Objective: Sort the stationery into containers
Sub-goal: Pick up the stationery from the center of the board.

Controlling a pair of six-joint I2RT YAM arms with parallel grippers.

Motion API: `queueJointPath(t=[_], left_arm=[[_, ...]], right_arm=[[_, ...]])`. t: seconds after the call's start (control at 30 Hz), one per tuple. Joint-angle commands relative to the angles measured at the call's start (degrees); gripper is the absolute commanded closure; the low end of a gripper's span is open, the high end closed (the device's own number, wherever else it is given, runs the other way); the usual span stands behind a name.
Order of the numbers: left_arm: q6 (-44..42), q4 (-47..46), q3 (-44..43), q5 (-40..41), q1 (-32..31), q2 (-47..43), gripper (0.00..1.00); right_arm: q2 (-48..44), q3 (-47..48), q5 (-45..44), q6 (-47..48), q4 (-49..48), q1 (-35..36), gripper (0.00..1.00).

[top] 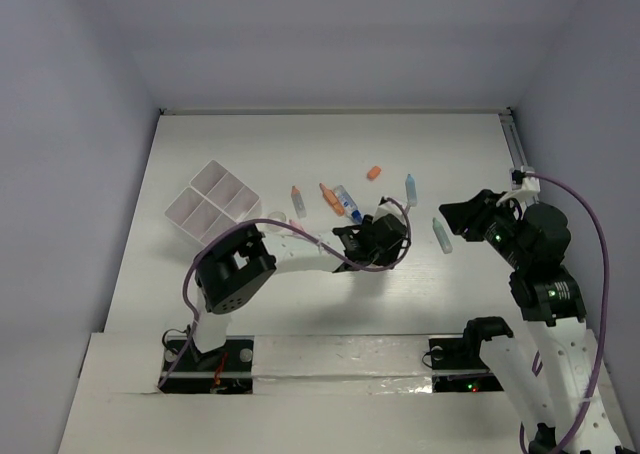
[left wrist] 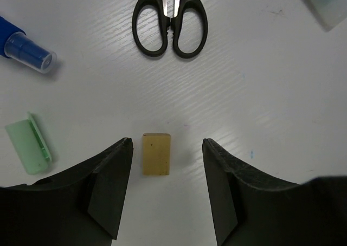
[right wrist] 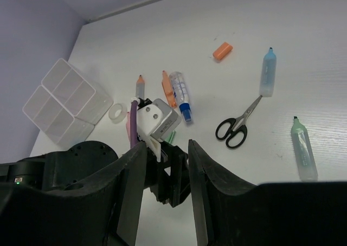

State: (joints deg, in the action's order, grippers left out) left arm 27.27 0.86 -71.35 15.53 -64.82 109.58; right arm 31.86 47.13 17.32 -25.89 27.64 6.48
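Though it is hidden from above, an eraser (left wrist: 156,154) lies between parted left fingers (left wrist: 111,173); right fingers (right wrist: 129,187) apart.

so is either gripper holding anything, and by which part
Nothing held. The left gripper straddles the tan eraser without touching; the right gripper is open and empty.

you have a white table (left wrist: 260,94) under and between the jaws of the left gripper (left wrist: 167,148), its faint grain running slantwise ahead of them. a tiny blue speck (left wrist: 252,155) sits just off one jaw, and dark scuffs (left wrist: 277,11) lie far ahead. well beyond the jaws of the right gripper (right wrist: 167,148), you see the table's far edge meet a pale lilac wall (right wrist: 32,18).
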Motion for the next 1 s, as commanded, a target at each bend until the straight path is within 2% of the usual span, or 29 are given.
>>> queueJointPath(t=[0.0, 0.23, 0.43, 0.53, 0.57, 0.6, 0.67, 0.8, 0.97], left_arm=[[-0.5, 0.7, -0.9, 2.8, -0.4, -0.1, 0.49], [0.1, 1.6, -0.5, 4.1, -1.4, 2.5, 0.52], [0.2, 2.6, -1.0, 4.6, -2.0, 4.1, 0.59], [0.6, 3.0, -1.1, 5.4, -2.0, 4.5, 0.70], [0.7, 3.2, -1.1, 6.3, -2.0, 4.6, 0.78], [0.8, 3.4, -0.8, 6.8, -2.5, 4.1, 0.92], [0.8, 3.6, -0.7, 8.1, -2.5, 2.8, 1.00], [-0.8, 6.6, -1.2, 13.5, -2.5, -4.3, 1.00], [-3.4, 12.0, -1.6, 20.5, 2.9, -13.8, 1.00]], right_arm=[[-0.6, 1.5, -0.5, 1.1, -0.6, 0.6, 0.58], [-0.9, 0.9, -0.1, 0.8, -1.0, 0.6, 0.58], [-0.9, 0.6, 0.1, 0.9, -0.9, 0.6, 0.58], [-0.9, 0.6, 0.2, 0.9, -1.0, 0.6, 0.58], [-0.9, 0.6, 0.2, 0.9, -1.0, 0.6, 0.58], [-1.0, 0.6, 0.3, 0.9, -0.9, 0.6, 0.58], [-1.1, 0.5, 0.2, 0.9, -1.0, 0.6, 0.58], [-1.1, -0.1, 0.9, 0.8, -1.3, 0.6, 0.58], [-0.9, -1.9, 3.0, -0.2, -2.9, 0.6, 0.58]])
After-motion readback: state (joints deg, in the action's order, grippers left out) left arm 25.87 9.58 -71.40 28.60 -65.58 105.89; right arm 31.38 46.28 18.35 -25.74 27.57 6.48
